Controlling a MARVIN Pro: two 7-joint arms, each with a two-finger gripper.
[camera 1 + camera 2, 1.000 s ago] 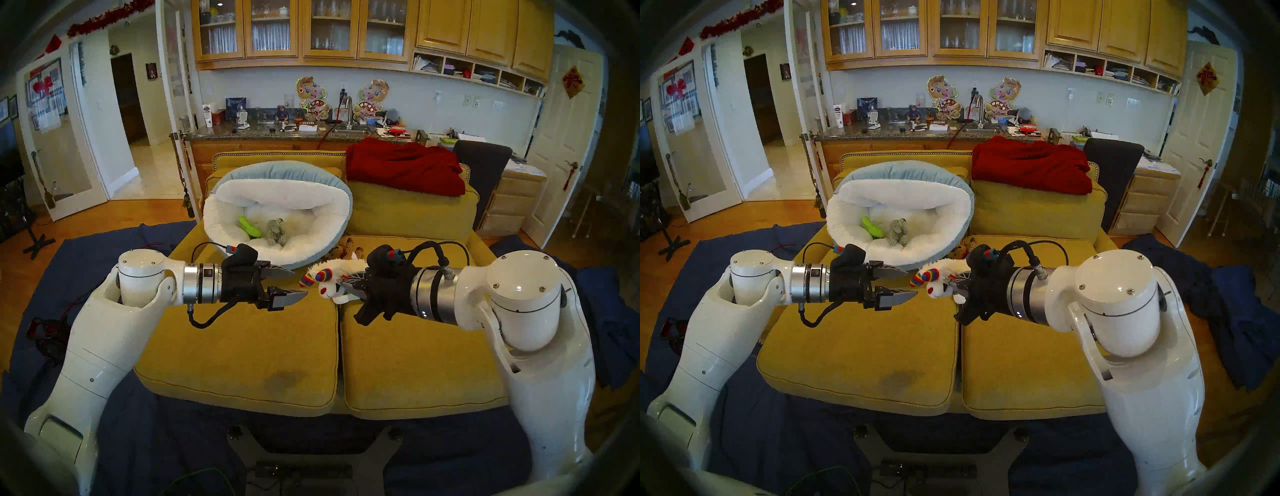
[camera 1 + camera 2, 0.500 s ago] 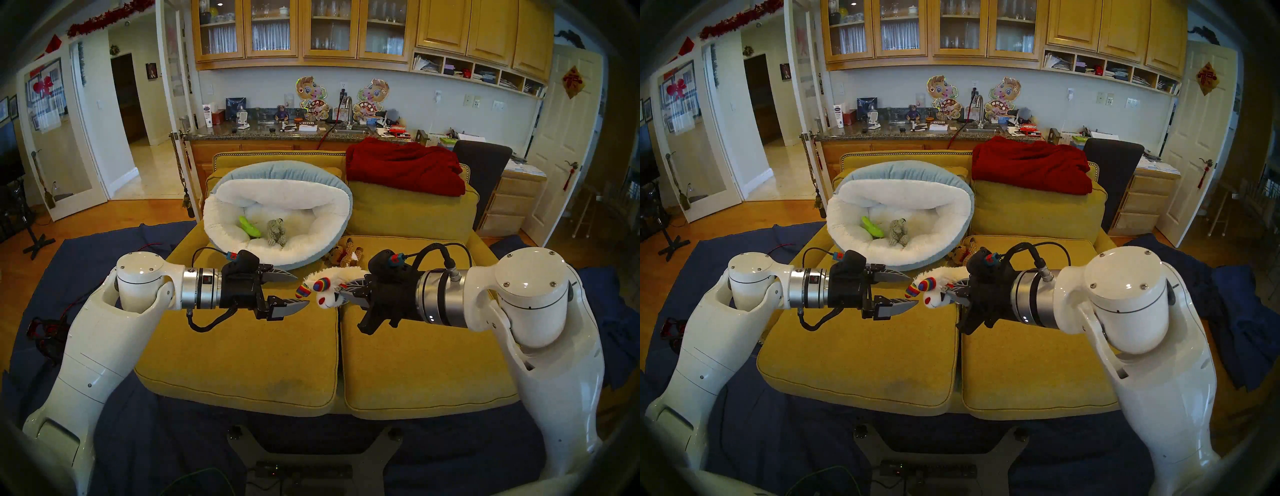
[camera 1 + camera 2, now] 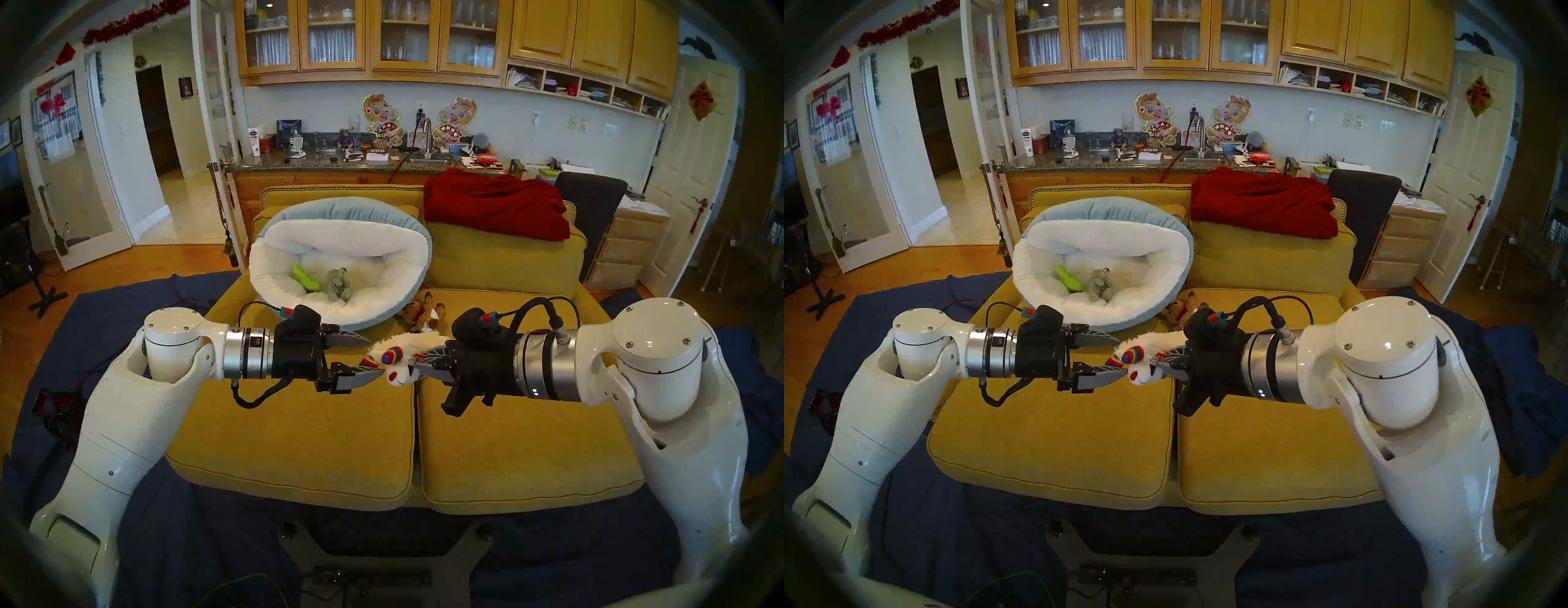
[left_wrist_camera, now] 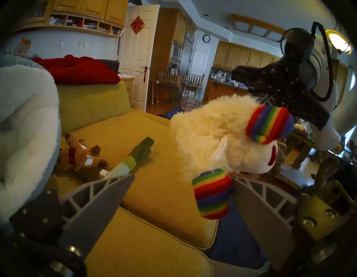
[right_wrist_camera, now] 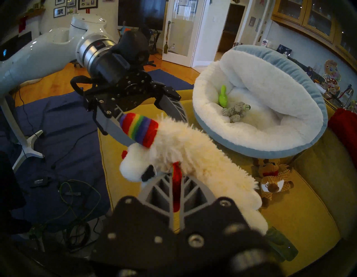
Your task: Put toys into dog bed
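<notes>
My right gripper (image 3: 421,361) is shut on the white animal with rainbow paws (image 3: 407,342) and holds it above the sofa seat. My left gripper (image 3: 374,356) is open and faces it, with one rainbow paw (image 4: 211,193) hanging between its fingers, beside one of them. The dog bed (image 3: 407,250) leans on the sofa back and holds the green cactus (image 3: 306,278) and the grey spotted cub (image 3: 338,285). The brown knitted animal (image 3: 424,314) and the long tube (image 4: 133,160) lie on the seat beside the bed.
A red blanket (image 3: 496,204) drapes over the mustard sofa back (image 3: 505,259) to the right of the bed. Dark blue cloth (image 3: 127,305) and cables cover the floor around the sofa. A cluttered counter (image 3: 339,163) stands behind it.
The two grippers have closed in on each other. The right one shifted slightly sideways with the white animal, and the left one moved right until a rainbow paw sits between its fingers.
</notes>
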